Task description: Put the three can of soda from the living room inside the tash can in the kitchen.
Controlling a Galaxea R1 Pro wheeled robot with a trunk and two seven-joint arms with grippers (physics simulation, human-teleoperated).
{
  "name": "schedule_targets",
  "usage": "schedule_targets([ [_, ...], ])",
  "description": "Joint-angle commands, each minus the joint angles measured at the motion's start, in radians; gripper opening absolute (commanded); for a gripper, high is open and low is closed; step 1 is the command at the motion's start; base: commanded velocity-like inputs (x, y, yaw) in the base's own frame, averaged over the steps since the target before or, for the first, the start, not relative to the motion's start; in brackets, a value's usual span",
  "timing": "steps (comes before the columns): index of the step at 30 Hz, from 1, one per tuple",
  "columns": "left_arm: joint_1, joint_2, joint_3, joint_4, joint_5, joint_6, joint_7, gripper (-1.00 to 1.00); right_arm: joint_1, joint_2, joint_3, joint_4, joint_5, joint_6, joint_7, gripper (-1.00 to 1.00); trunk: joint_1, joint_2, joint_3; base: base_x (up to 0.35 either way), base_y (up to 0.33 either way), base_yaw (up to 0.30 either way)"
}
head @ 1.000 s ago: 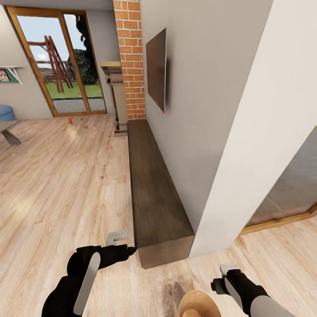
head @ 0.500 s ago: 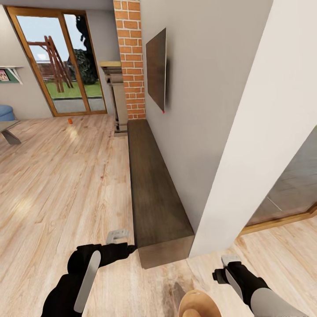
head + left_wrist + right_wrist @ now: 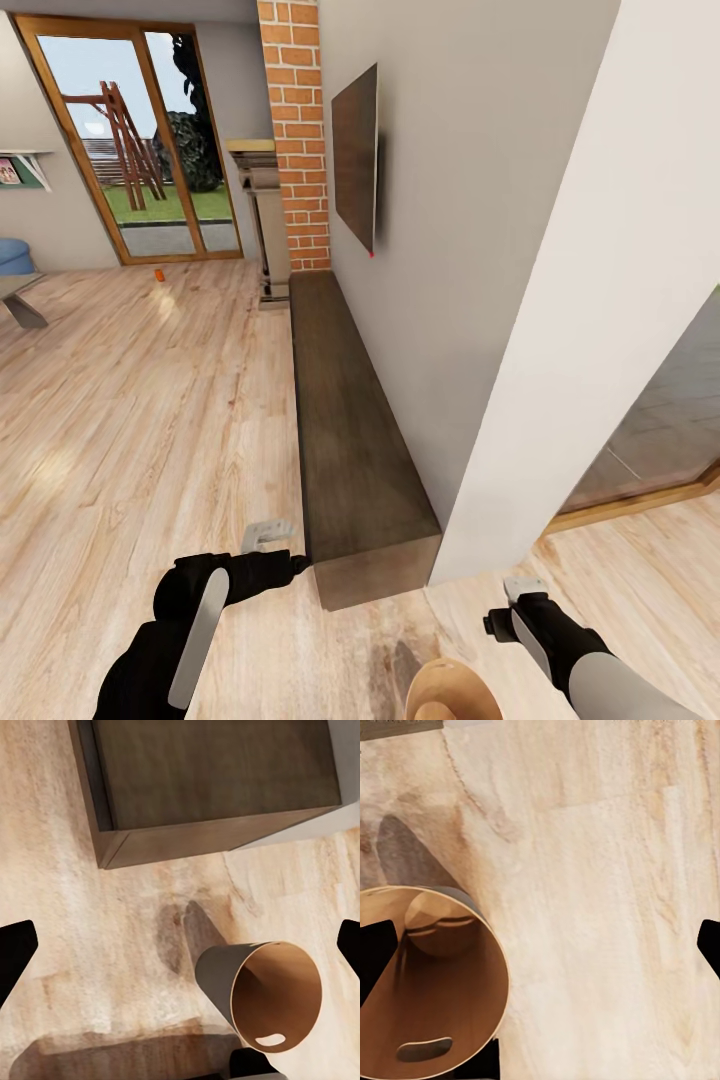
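I saw both grippers, left (image 3: pixel 180 945) and right (image 3: pixel 540 945), spread empty above the grey, tan-lined tapered wastebasket (image 3: pixel 452 690) on pale grained planks (image 3: pixel 130 420).

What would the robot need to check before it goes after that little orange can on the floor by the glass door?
1. Can of soda in sight, on the floor near the glass door: ok.
2. Left gripper open and holding nothing: ok.
3. Right gripper open and holding nothing: ok.
4. Trash can located, just ahead of the robot, nothing seen inside: ok.
5. Wooden floor between robot and can free of obstacles: ok.
6. Other two cans located: cannot tell.
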Motion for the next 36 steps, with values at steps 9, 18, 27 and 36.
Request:
schedule_targets([
  [9, 0.000, 0.000, 0.000, 0.000, -0.001, -0.001, 0.000, 1.00, 0.000, 0.000, 0.000, 0.000, -0.001, -0.005, 0.000, 1.00, 0.000, 0.000, 0.000, 0.000, 0.000, 0.000],
  [18, 0.000, -0.001, 0.000, 0.000, -0.001, -0.001, 0.001, 1.00, 0.000, -0.001, 0.000, 0.000, -0.002, -0.006, 0.001, 1.00, 0.000, 0.000, 0.000, 0.000, 0.000, 0.000],
  [27, 0.000, -0.001, 0.000, 0.000, -0.001, -0.001, 0.001, 1.00, 0.000, -0.002, -0.001, -0.001, -0.002, -0.006, 0.002, 1.00, 0.000, 0.000, -0.005, 0.000, 0.000, 0.000],
  [36, 0.000, -0.002, 0.000, 0.000, -0.001, -0.002, 0.000, 1.00, 0.000, -0.003, -0.001, -0.001, -0.002, -0.006, 0.002, 1.00, 0.000, 0.000, -0.016, 0.000, 0.000, 0.000],
])
